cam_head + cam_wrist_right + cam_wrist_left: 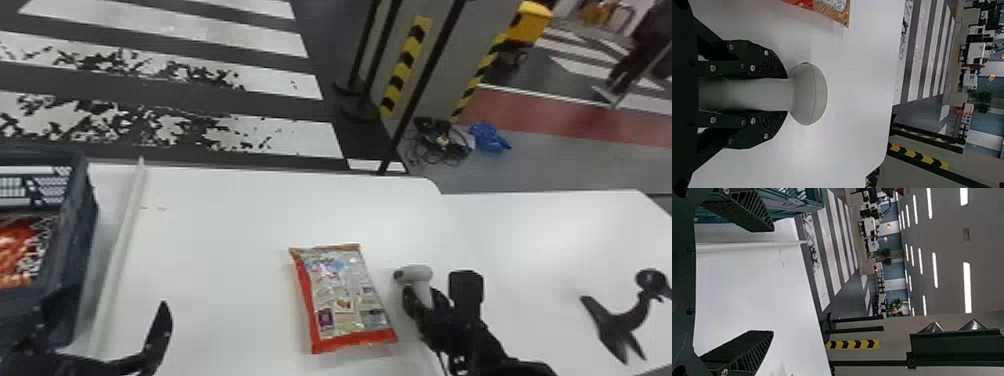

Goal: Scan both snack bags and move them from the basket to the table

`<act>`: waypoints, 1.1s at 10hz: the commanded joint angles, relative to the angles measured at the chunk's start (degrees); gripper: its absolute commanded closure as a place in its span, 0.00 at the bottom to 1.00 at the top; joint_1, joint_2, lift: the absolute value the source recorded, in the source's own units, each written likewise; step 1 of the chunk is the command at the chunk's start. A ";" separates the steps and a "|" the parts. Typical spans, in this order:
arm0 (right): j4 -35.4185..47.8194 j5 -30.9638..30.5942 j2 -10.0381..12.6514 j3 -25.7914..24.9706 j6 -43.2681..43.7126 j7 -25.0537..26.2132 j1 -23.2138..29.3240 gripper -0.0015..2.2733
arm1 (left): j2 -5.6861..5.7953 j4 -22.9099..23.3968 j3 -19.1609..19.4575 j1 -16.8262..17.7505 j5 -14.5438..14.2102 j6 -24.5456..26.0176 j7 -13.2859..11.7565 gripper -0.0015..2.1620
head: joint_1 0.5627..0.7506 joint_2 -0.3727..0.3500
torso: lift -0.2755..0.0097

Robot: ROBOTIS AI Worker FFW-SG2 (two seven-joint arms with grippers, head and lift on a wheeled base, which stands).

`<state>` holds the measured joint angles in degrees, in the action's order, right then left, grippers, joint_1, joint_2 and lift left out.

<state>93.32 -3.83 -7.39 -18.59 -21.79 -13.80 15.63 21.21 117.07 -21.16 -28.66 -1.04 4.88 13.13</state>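
One snack bag (345, 300), with a red edge, lies flat on the white table. Another snack bag (17, 250), orange and red, is inside the dark basket (82, 240) at the far left. Between basket and table bag stands my left gripper (117, 300), its fingers wide apart, low in the head view. My left gripper (773, 281) holds nothing in its own view, where the basket (797, 203) shows too. My right gripper (426, 296), right of the table bag, grips a grey scanner (417, 273). In the right wrist view, my right gripper (787, 94) clasps the handle below the scanner's rounded head (811, 94); the bag's corner (830, 8) is nearby.
A pale raised strip (120, 245) runs along the table (225, 215) beside the basket. Some black stand (617, 320) rests at the right. Beyond the far edge are posts, cables (440, 142) and a blue item (489, 137) on the floor.
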 commanded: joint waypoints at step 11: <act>31.75 13.85 1.77 -2.15 -30.55 -9.75 9.60 0.03 | -0.11 -1.50 -0.11 0.27 -0.01 -0.34 0.14 0.03 | 0.70 0.10 | 0.62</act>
<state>125.36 9.05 -5.63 -20.16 -50.82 -23.64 25.94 21.07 115.64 -21.27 -28.39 -1.05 4.53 13.20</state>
